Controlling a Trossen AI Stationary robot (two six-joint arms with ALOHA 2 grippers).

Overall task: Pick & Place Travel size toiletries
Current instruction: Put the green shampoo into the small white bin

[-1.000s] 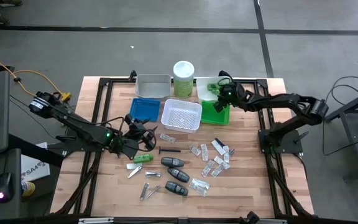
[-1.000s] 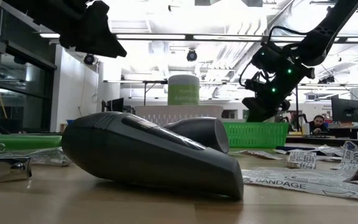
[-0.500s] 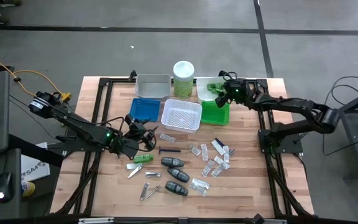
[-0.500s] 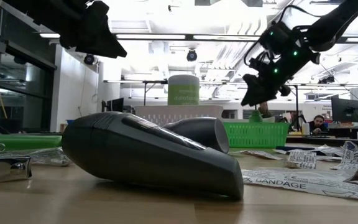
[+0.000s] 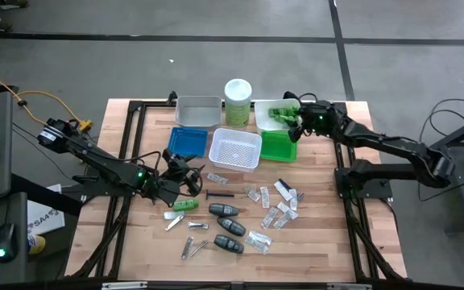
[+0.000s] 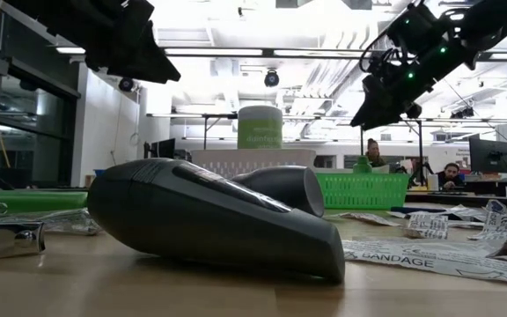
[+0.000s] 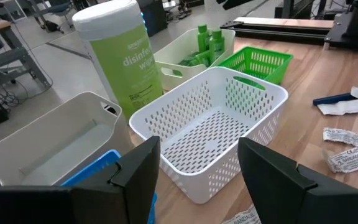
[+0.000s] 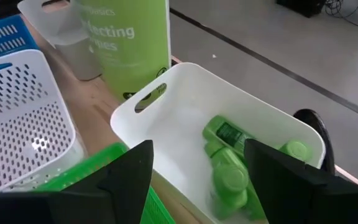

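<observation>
**Green tubes land in the white bin**

Green tubes (image 8: 229, 162) lie heaped in the smooth white bin (image 8: 166, 134). The right gripper (image 5: 296, 125) has risen since a second ago — jaws now spread, empty. The left gripper (image 5: 171, 179) hangs unmoved over the wood table (image 5: 329, 234), jaws apart, beside a perforated white basket (image 7: 229, 118).

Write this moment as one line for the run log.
right gripper: open, empty, above white bin | green tubes: in white bin | left gripper: open, empty, waiting near blue tray
</observation>
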